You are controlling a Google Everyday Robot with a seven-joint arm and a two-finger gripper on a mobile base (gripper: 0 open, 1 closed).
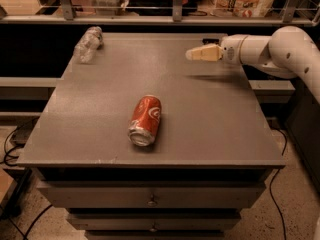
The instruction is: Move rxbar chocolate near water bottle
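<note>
Your cream-coloured pincer (191,54) hovers over the grey surface (225,114), beyond and right of the dented red soda can (146,120); you cannot tell whether it is spread. The small black rxbar chocolate (210,40) lies farther back right of the can, the clear crinkled water bottle (88,44) beyond-left.

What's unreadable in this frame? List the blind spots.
All camera view:
1. Small flat black-wrapped rxbar chocolate: only a dark sliver shows at the far right edge of the grey table, partly behind the cream tool hovering there. Its print is unreadable.
2. Clear crinkled plastic water bottle, far left corner: cap and label too blurred.
3. Red soda can: lettering blurred.
4. White arm: cut off by the right edge.
</note>
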